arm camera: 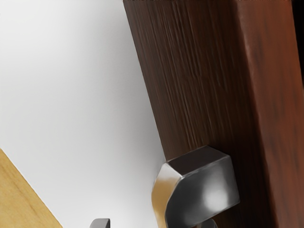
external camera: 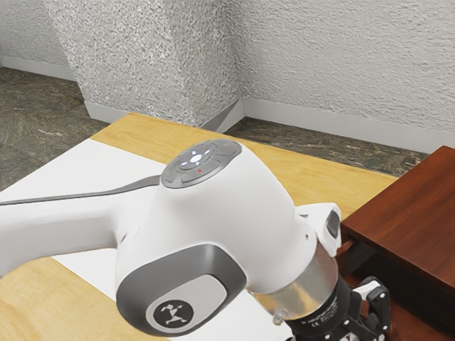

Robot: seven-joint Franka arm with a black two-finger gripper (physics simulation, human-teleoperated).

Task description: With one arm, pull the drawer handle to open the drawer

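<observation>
The dark red-brown wooden drawer front (arm camera: 199,71) shows fine grain, half-matt — its grey angular metal handle (arm camera: 199,190) is polished, shiny. The white plastic arm shell (external camera: 213,227) looks smooth and glossy.

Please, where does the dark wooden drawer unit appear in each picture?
Exterior view: the drawer unit stands at the exterior view's right edge, just beyond the arm.
Wrist view: the drawer unit's grained front lies next to the white sheet and carries the metal handle.
Shared landmark: the white sheet, beside the unit in both.
</observation>
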